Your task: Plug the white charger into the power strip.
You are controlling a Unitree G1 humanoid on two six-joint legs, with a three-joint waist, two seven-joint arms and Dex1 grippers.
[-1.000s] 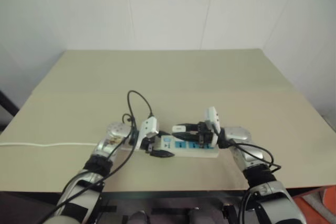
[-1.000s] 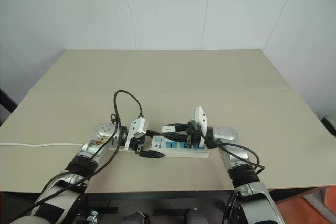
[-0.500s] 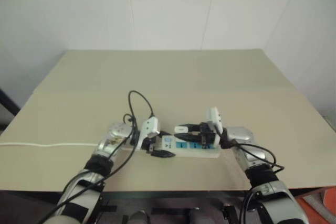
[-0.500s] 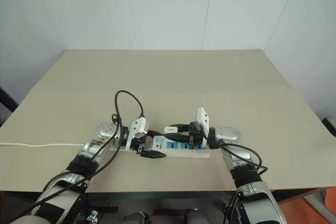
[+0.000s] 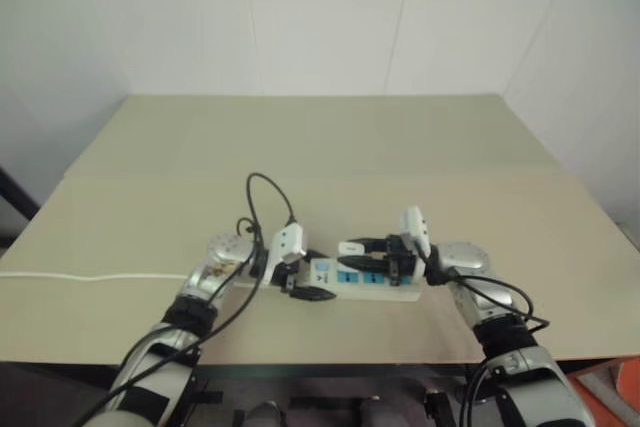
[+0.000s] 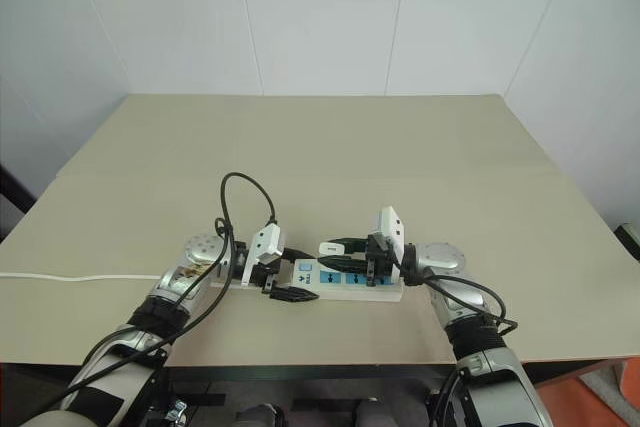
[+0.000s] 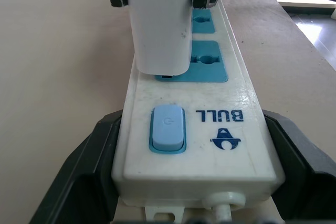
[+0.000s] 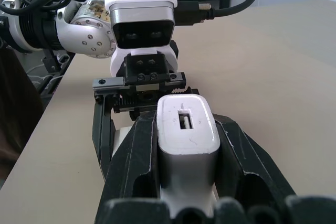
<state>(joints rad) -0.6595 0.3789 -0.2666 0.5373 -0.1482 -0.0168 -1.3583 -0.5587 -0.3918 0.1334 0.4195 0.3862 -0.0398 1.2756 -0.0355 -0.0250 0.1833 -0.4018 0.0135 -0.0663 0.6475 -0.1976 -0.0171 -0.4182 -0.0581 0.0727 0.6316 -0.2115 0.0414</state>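
**Charger at the first socket, strip braced at its switch end**

Your right gripper has its jaws pinching the charger by its sides, with the USB face turned up toward the wrist. In the left wrist view the charger stands upright on the strip, its base touching the blue socket nearest the switch. A thin dark gap shows under its near edge, so by my reading it is not fully seated, though the prongs themselves are hidden.

Your left gripper has its jaws clamped across the strip's switch end, one black finger on either side. That hold is what keeps the strip from sliding on the surface.

The relation to watch: the strip's long axis runs across in front of you, from the left gripper toward the right gripper, and the charger sits directly above the socket. What remains is likely a straight push down, square to the strip's face. If you tilt along the strip, the prongs may bind.
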